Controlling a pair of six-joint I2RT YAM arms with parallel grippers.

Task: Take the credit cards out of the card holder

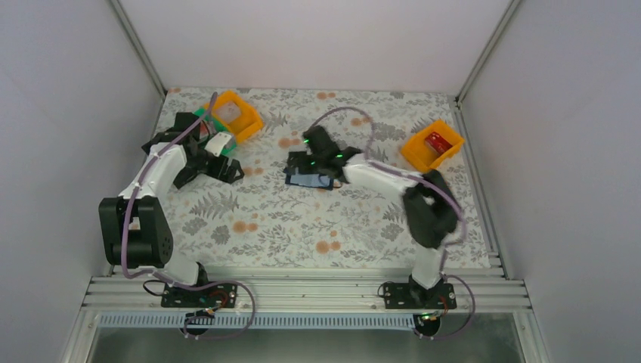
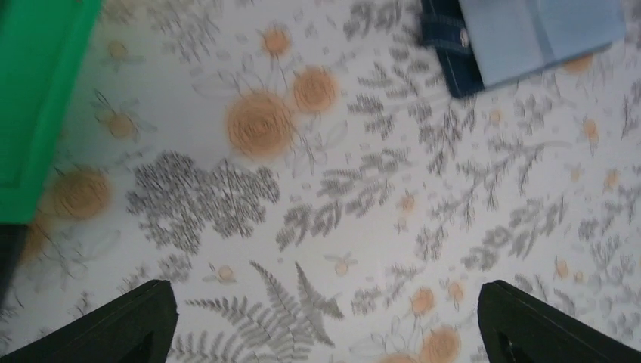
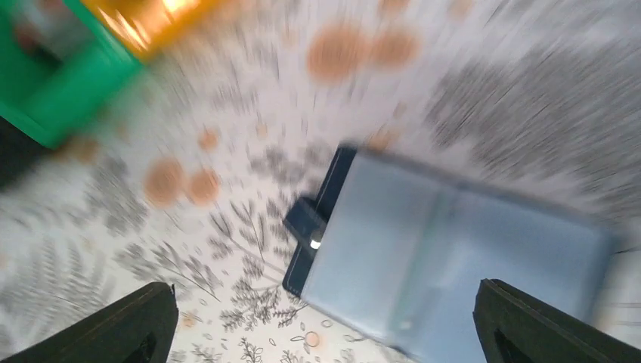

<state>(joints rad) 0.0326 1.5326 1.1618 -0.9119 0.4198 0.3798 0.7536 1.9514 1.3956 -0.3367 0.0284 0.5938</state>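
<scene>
Both arms rise from the aluminium rail point(image 1: 302, 287) at the near edge and reach out over the floral tablecloth point(image 1: 302, 227).

The left gripper point(image 2: 325, 291) hangs over bare cloth on the left side of the table, jaws spread wide. Its two black fingers point(image 2: 128, 329) stand at the bottom corners of its wrist view. Only printed leaves and orange flowers show between them, so it grasps nothing and touches nothing visible.

The right gripper point(image 3: 323, 291) is out over the middle of the table, also spread wide and released. The card holder point(image 3: 453, 249) lies open and flat on the cloth just below and beyond its fingers. The pale blue pockets face up, with the navy outer edge and a small snap tab toward the left of that view. One finger overlaps a corner of the holder in the right wrist view. That picture is blurred, so I cannot tell whether the finger touches the holder, nor whether the credit cards sit in the pockets. From the left wrist view the holder shows at the upper right, well apart from the left gripper.

Farther back on the left stands a green bin point(image 2: 38, 98), with an orange bin point(image 1: 249, 128) just beside it. Far to the right, a second orange bin point(image 1: 414, 151) holds something red point(image 1: 438, 141).
</scene>
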